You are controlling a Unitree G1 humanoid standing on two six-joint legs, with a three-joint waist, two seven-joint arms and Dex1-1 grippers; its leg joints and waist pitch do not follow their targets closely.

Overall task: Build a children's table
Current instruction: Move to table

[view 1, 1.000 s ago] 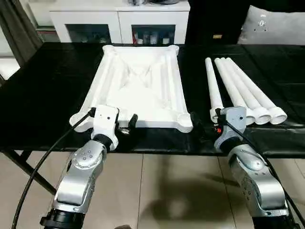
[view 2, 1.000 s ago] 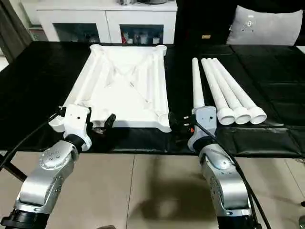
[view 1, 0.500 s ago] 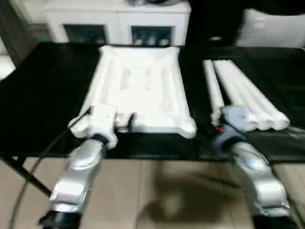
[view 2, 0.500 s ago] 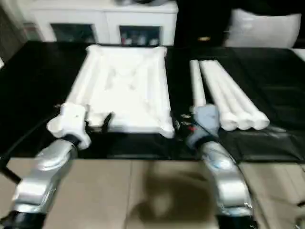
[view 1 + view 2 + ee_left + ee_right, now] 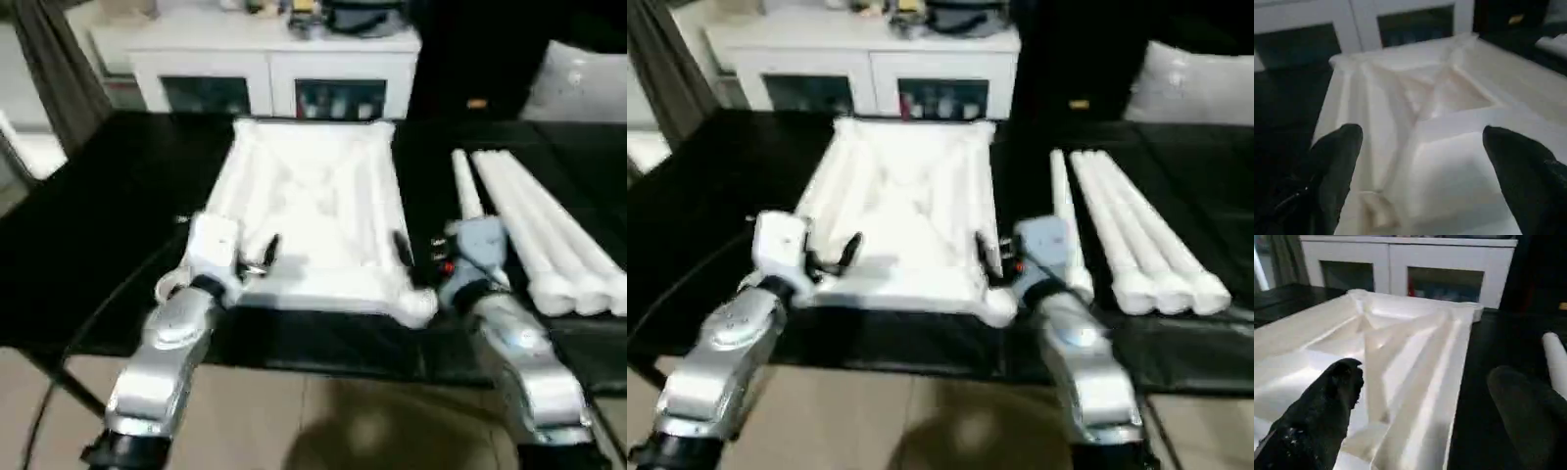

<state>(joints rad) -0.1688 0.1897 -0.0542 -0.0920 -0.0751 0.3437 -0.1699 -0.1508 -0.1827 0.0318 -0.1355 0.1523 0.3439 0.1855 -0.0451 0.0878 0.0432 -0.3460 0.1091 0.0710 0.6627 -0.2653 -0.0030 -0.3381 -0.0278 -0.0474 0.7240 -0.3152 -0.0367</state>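
I could read no writing or brand anywhere. My left gripper [image 5: 257, 257] hung wide open over the near left corner of the table top [image 5: 313, 196], a smooth white plastic slab lying ribbed side up on the black-covered bench [image 5: 88, 225]. My right gripper [image 5: 404, 257] was spread open at the near right corner. Right of it lay four tapered round legs [image 5: 534, 235], side by side.
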